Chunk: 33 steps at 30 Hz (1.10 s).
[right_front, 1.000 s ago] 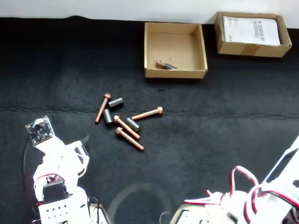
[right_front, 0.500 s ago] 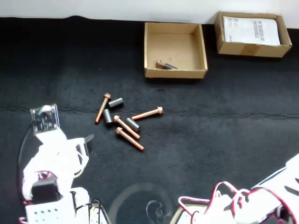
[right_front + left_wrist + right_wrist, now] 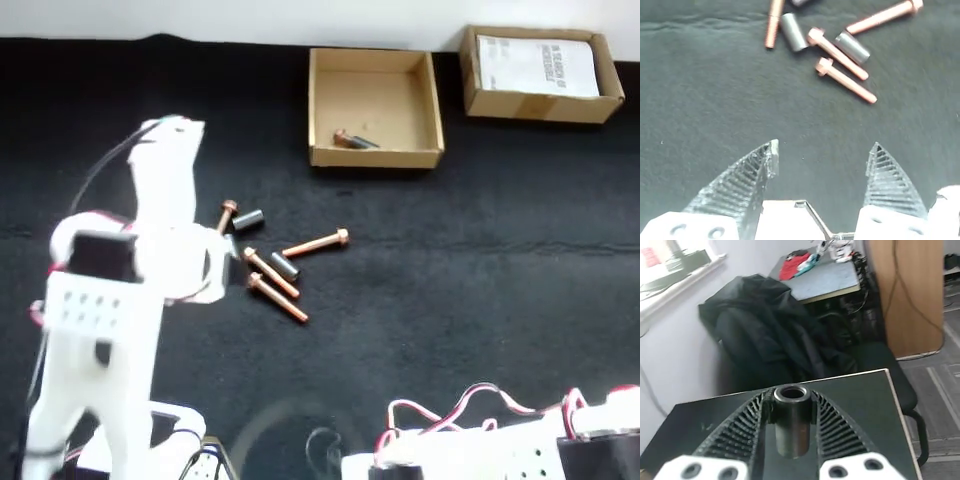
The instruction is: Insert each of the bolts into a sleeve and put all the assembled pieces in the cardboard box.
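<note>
Lying loose in one cluster on the black bench (image 3: 480,300): four copper bolts (image 3: 315,243) and three short dark sleeves (image 3: 284,266), with one bolt and one sleeve partly hidden behind the left arm (image 3: 160,200) in the high view. Resting inside the open cardboard box (image 3: 375,157) at the far side: one assembled piece (image 3: 355,140), copper head at one end and dark sleeve on the shank, close to the near wall. Standing just to the right of that box: a second box (image 3: 530,105) with a printed sheet (image 3: 535,62) on top. Left end effector (image 3: 824,145) spread wide, holding nothing, poised over bare bench just short of the cluster and touching none of it. Right end effector (image 3: 792,400) clamped on a fourth sleeve (image 3: 792,427), gripped lengthwise between both fingers, open bore showing at the fingertip end, with the bench edge and the room behind.
</note>
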Available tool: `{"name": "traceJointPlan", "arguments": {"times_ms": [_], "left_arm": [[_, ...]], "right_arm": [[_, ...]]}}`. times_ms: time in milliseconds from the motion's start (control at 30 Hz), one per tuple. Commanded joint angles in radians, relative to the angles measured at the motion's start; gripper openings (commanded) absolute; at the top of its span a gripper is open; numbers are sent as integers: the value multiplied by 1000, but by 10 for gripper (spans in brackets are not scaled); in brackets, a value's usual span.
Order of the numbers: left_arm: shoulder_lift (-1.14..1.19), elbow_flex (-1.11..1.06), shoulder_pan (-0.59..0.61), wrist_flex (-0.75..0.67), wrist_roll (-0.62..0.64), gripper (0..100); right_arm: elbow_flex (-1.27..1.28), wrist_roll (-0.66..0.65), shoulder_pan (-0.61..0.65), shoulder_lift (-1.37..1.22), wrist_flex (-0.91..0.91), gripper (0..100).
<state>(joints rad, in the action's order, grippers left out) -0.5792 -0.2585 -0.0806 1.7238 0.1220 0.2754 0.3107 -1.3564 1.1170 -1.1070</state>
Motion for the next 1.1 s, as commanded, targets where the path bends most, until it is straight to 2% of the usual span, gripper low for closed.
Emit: {"name": "traceJointPlan", "arguments": {"times_ms": [0, 67, 200, 333, 500, 800, 967, 1067], "left_arm": [[102, 108, -65, 20, 3, 287], [151, 139, -94, 20, -5, 287], [274, 197, -145, 15, -169, 284], [412, 277, -170, 21, -267, 284], [584, 397, -171, 20, -499, 284], [912, 702, -213, 20, -847, 284], [1090, 849, -275, 17, -934, 284], [1185, 958, -298, 18, -944, 284]], "right_arm": [[216, -2, -70, 110, 199, 12], [338, -5, -99, 171, 303, 12], [585, -68, -125, 283, 522, 12], [831, -114, -160, 380, 746, 12], [1079, -176, -171, 479, 960, 12], [1300, -207, -166, 650, 1046, 12], [1357, -213, -137, 717, 1044, 12], [1363, -270, -104, 716, 1044, 12]]}}
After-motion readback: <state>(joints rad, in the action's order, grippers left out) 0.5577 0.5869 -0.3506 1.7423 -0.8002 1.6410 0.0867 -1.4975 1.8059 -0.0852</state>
